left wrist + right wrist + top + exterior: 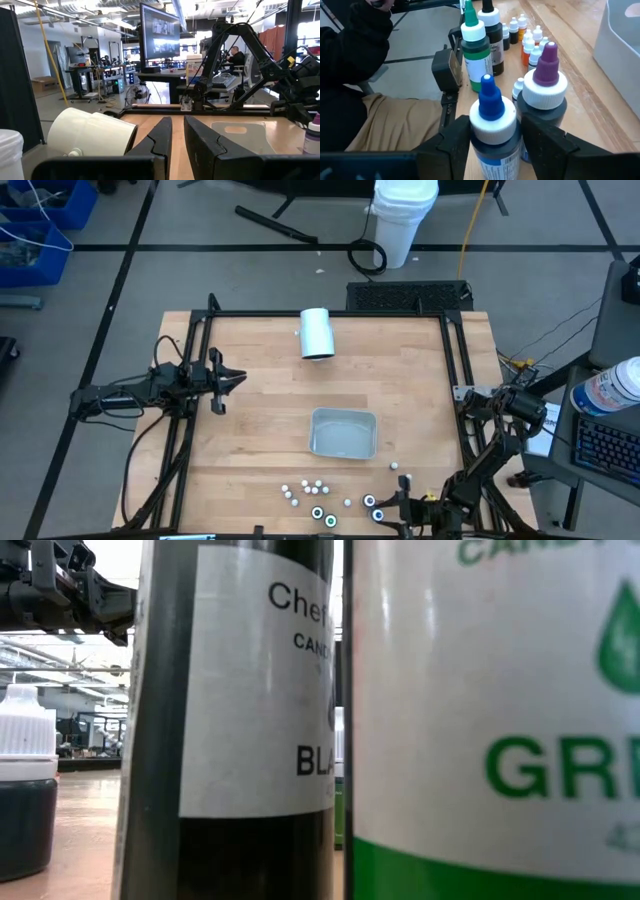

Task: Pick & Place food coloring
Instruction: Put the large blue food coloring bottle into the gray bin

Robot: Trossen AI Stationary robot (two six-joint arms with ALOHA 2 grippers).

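Several small food coloring bottles (320, 500) stand along the table's near edge. In the right wrist view they show as green-tipped (474, 50), black-tipped (490, 30) and purple-tipped (547, 85) bottles, with tiny ones (520, 30) behind. My right gripper (495, 145) (400, 502) is shut on a blue-tipped, white-capped bottle (492, 117) at the near right. My left gripper (177, 130) (228, 380) waits at the table's left, its fingers almost together with nothing between them. My right gripper pinches the blue-tipped bottle between its two fingers, on the body just under the white cap (495, 152). The fingers come from the table's right side, slanting slightly down. The bottle stands upright. The gripper hides its base, so I cannot tell whether it rests on the table.
A grey tray (343, 432) sits mid-table, just beyond the bottles. A white cylinder (317, 333) lies on its side at the far edge. A person in a dark sleeve (355, 55) sits just beyond the near edge. In the low view, black (240, 720) and green (500, 720) bottles fill the picture.
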